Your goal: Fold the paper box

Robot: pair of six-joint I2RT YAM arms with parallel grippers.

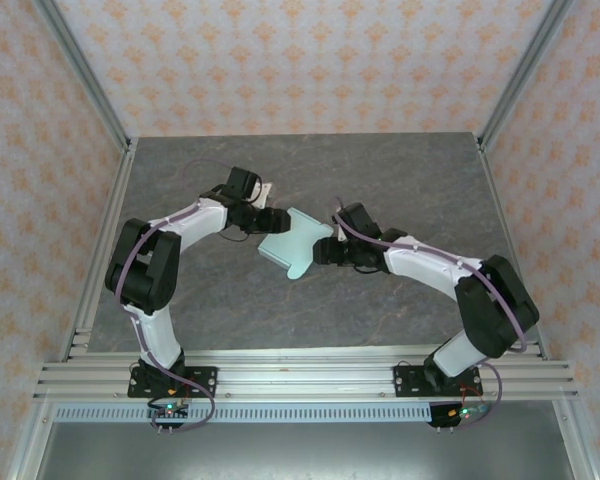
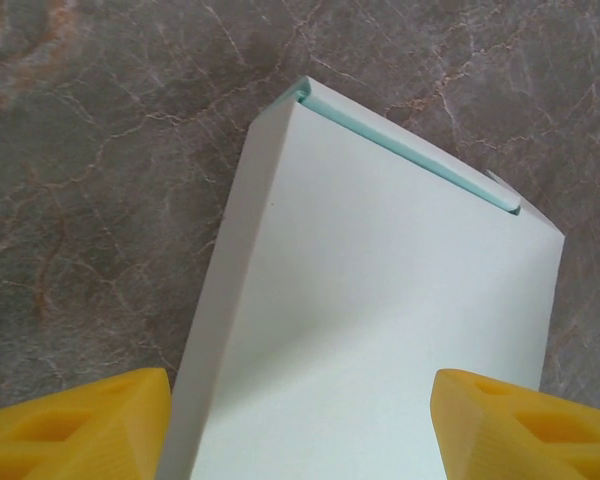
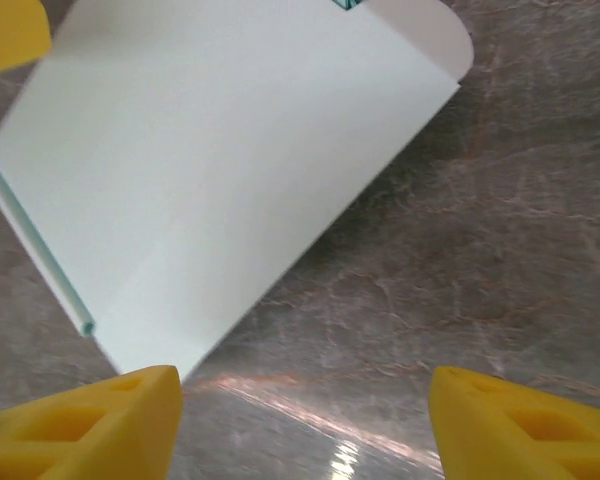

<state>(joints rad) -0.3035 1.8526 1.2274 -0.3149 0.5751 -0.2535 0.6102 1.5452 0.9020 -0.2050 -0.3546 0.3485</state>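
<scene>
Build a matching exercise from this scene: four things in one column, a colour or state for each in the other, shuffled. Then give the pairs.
Things:
1. paper box
2. left gripper
3. right gripper
4. table

Descriptions:
A. grey, veined like stone
B. open, bare table between its fingertips
C. pale mint-green card
D. open, box panel between its fingertips

Pairs: 1-C, 2-D, 3-B, 4-A

White arm links [image 1: 195, 222], black joints, purple cables along both; yellow fingers [image 2: 80, 425] with moulded recesses; black base plates [image 1: 170, 382].
</scene>
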